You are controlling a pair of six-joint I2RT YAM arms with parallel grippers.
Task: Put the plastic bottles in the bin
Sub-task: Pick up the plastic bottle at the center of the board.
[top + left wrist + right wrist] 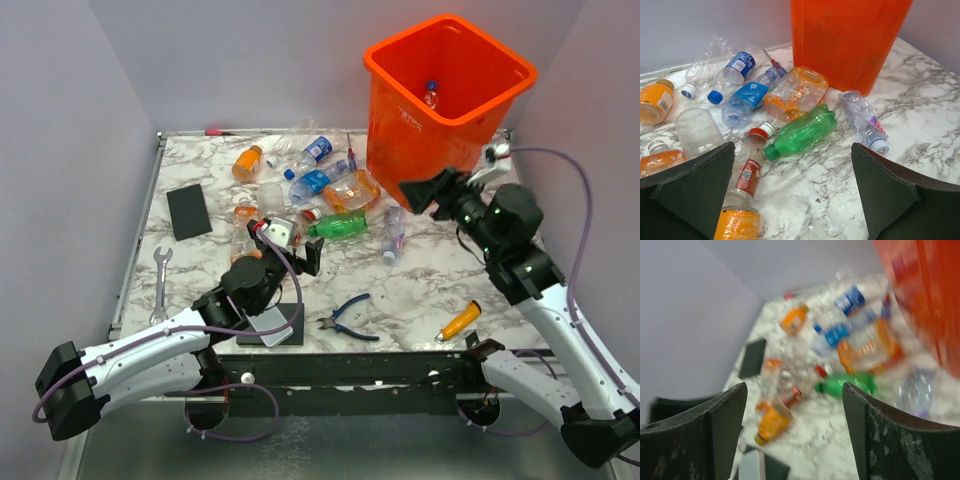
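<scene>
Bottles [335, 225] heaped at the bin's [450, 120] eight o'clock.
Left gripper [792, 147] and right gripper [795, 390] both spread apart, empty; one bottle [431, 95] lies in the bin.

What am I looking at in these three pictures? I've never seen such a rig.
Two robot arms are bolted at the table's near edge. The overhead picture shows both, the left arm and the right arm. The other two pictures come from a camera on each wrist; the dark wedges at the bottom are that arm's own jaws, open and holding nothing. On the marble table lie crushed plastic bottles, one green bottle among them, plus pliers, a wrench and a screwdriver. The orange bin stands far right with a bottle visible inside. The right wrist picture is blurred.
</scene>
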